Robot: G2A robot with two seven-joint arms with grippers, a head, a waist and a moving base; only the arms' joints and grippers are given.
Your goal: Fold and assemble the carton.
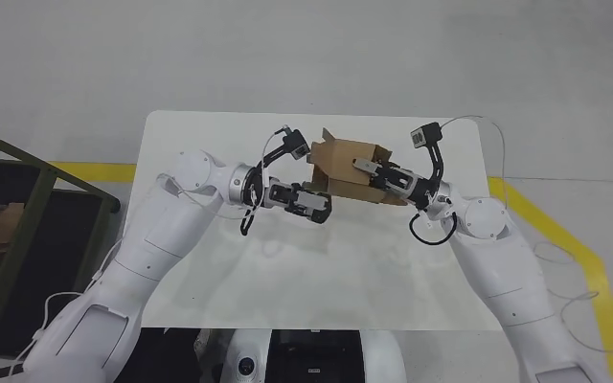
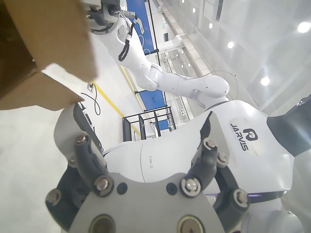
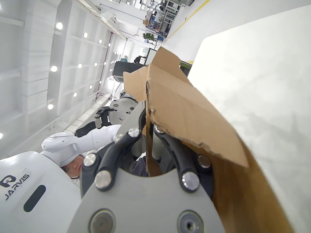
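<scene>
A brown carton (image 1: 345, 165) is held half-formed in the air above the far middle of the white table (image 1: 239, 278), its flaps loose and sticking up. My right gripper (image 1: 367, 168) is shut on the carton's wall at its right side; in the right wrist view its fingers (image 3: 159, 144) pinch the torn cardboard edge (image 3: 194, 112). My left gripper (image 1: 321, 204) hovers open just in front of the carton's near-left corner. In the left wrist view the carton (image 2: 36, 37) looms close beyond the gripper (image 2: 143, 112), one finger (image 2: 80, 117) almost under a flap corner. Nothing lies between the left fingers.
A dark green rack (image 1: 38, 211) stands off the table's left edge. Yellow floor tape (image 1: 536, 206) runs past the right side. A thin cable (image 1: 479, 124) arcs over the table's far right corner. Bare tabletop stretches in front of the carton.
</scene>
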